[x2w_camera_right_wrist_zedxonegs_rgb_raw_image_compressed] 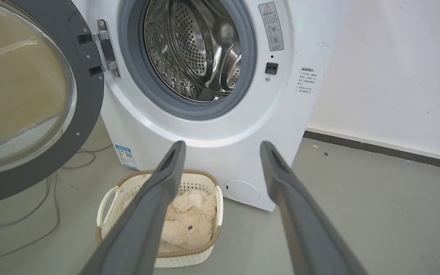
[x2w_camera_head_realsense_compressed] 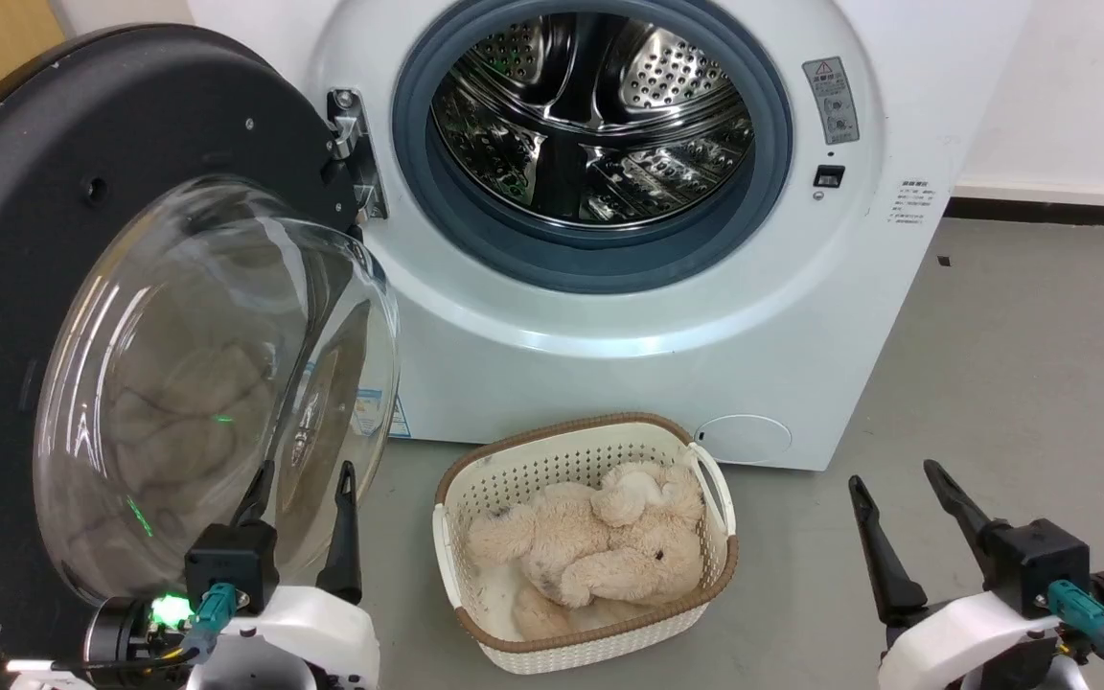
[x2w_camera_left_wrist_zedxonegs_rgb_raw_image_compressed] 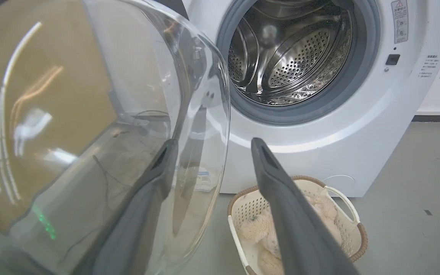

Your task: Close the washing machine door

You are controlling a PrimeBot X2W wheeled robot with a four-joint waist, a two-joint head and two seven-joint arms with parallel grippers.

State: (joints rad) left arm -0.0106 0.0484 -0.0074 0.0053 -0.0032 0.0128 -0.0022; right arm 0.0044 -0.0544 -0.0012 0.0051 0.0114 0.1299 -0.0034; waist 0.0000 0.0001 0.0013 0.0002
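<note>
**Near field.** At the bottom of the head view my left gripper stood with its two fingers spread and nothing between them. My right gripper was likewise spread and empty, over bare floor and well apart from the washer. In the left wrist view one left finger appeared through the glass bowl window; I could not tell whether it touched the glass.

**Middle field.** The washing machine door stood swung wide open at the left of the washing machine, upright on its hinge. Being round, the door had no long axis of its own, so the line that mattered was the upright hinge line. Its inner face and bulging bowl pointed toward me and to my right, not toward the opening. On the floor before the washer sat a cream basket holding a plush toy.

**Far field.** Here lay the grey gasket, the steel drum and the latch socket.

**Step in hand, as I judged it.** This was the approach to the door, with closing not yet begun. The next move called for contact far from the hinge, on the rim or outer face. A sweep along an arc toward the opening would then follow, until the latch caught.
</note>
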